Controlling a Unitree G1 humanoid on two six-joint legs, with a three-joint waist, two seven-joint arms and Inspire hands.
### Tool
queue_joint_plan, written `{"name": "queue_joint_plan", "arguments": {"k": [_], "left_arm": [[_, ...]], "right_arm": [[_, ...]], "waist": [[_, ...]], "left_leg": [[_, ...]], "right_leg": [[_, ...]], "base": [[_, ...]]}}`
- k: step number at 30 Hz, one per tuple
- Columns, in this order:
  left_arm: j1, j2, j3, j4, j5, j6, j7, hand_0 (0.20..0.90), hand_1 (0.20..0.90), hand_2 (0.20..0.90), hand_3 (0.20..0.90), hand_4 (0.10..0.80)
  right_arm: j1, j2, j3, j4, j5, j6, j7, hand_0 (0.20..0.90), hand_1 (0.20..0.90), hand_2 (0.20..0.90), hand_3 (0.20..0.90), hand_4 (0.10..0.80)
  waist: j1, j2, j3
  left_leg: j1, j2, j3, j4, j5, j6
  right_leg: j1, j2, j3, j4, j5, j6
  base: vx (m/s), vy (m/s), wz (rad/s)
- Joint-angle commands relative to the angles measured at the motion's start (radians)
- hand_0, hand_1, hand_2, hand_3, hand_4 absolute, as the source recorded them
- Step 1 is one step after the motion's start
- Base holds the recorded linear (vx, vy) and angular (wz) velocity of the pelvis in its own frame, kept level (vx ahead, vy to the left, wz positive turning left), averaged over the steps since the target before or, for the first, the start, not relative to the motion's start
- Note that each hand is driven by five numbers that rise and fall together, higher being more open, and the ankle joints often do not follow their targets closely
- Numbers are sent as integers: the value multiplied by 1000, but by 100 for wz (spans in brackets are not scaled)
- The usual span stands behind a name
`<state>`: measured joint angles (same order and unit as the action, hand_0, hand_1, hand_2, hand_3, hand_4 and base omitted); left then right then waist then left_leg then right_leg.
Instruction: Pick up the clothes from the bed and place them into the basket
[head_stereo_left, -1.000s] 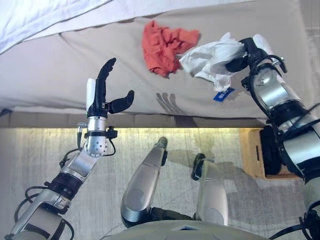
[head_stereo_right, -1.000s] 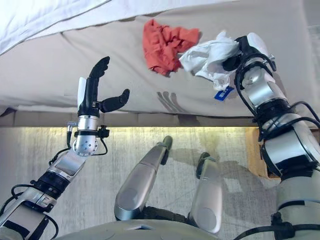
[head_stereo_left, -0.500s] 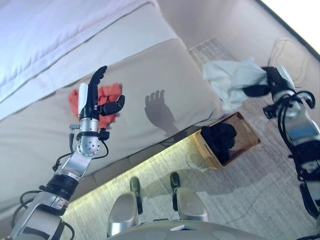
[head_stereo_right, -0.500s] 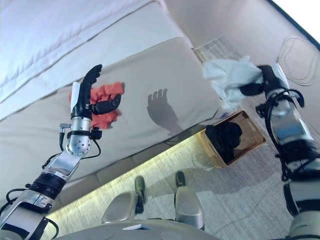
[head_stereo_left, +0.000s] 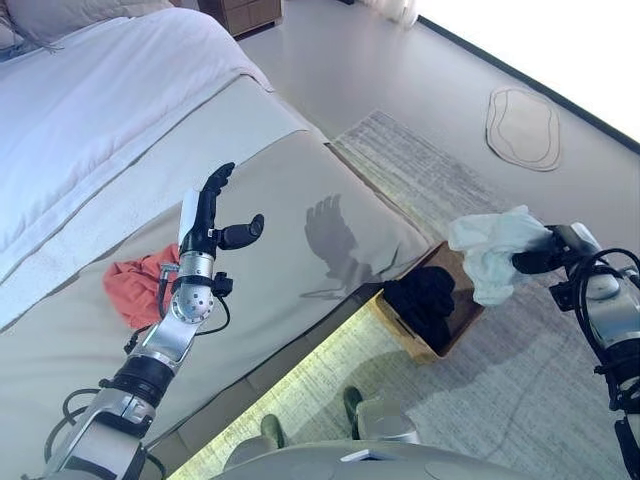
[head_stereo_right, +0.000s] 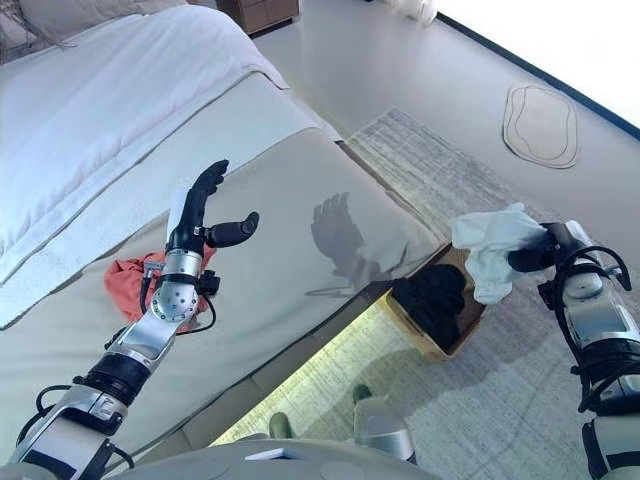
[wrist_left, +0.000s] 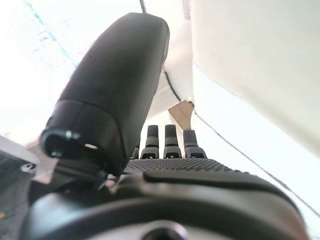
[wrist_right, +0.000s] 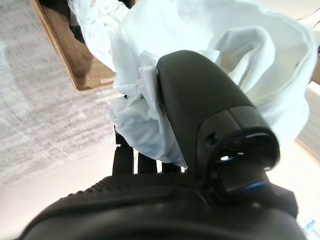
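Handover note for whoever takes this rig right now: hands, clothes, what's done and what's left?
Right robot hand: shut on the white garment, held in the air beside the wooden basket, not over it.
Left robot hand: open, empty, raised above the bed.
Basket already holds dark clothing.
Red garment lies on the bed.
Left: drop the white garment in the basket, then fetch the red one.

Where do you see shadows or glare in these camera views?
Left eye view: the left hand casts a hand-shaped shadow on the bed, and the top right corner is blown out. Left wrist view: washed-out white beyond the hand.
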<state>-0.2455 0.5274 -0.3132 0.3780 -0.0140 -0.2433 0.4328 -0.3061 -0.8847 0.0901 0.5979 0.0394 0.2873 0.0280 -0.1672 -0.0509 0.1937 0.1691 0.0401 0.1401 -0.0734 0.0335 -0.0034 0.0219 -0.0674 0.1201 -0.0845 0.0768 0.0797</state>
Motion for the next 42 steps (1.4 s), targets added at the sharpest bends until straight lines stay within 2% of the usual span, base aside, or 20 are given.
{"name": "queue_joint_plan", "arguments": {"k": [1,8,18,19,20,23,30,42], "left_arm": [[-12,29,7,-71,43,-86,12,900,900,900,900,800],[-20,47,2,-83,36,-78,11,900,900,900,900,800],[-37,46,-7,-84,21,-92,52,900,900,900,900,800],[-37,44,-8,-86,19,-92,54,900,900,900,900,800],[-33,41,-9,-88,21,-94,57,900,900,900,900,800],[-30,32,-12,-83,20,-100,63,900,900,900,900,800],[1,12,-2,-84,23,-102,72,900,900,900,900,800],[25,1,1,-81,14,-95,72,900,900,900,900,800]], "right_arm": [[-46,-81,-9,22,8,-19,-44,300,300,300,200,100],[-83,-83,14,84,15,0,-41,300,300,300,200,100],[-141,-75,34,202,10,22,-40,300,300,300,200,100],[-141,-73,34,207,6,13,-49,754,754,754,730,630],[-140,-76,32,211,-1,8,-55,900,900,900,900,800],[-145,-81,32,216,-10,-7,-62,900,900,900,900,800],[-107,-87,16,178,-45,21,-58,900,900,900,900,800],[-90,-105,6,154,-85,-1,-47,900,900,900,900,800]], "waist": [[37,-3,-89],[46,19,-59],[34,78,-21],[33,84,-20],[31,89,-19],[28,100,-18],[12,116,-23],[16,103,-31]], "left_leg": [[-77,103,40,44,-36,-66],[-96,110,23,53,-33,-75],[-103,107,12,35,-18,-90],[-103,107,13,36,-17,-91],[-102,106,13,38,-18,-91],[-98,104,13,39,-18,-92],[-82,101,24,44,-23,-95],[-64,100,19,40,-26,-94]], "right_leg": [[-63,28,-5,133,-25,-5],[-83,26,-19,151,-35,-10],[-104,12,-38,157,-43,-14],[-104,10,-39,158,-44,-14],[-105,8,-39,161,-46,-15],[-105,5,-39,166,-49,-17],[-102,0,-30,177,-55,-20],[-83,-5,-29,169,-52,-20]], "base": [[17,-76,19],[-14,-65,7],[-13,0,8],[23,51,-3],[23,57,-5],[35,50,-3],[53,47,-3],[41,27,0]]}}
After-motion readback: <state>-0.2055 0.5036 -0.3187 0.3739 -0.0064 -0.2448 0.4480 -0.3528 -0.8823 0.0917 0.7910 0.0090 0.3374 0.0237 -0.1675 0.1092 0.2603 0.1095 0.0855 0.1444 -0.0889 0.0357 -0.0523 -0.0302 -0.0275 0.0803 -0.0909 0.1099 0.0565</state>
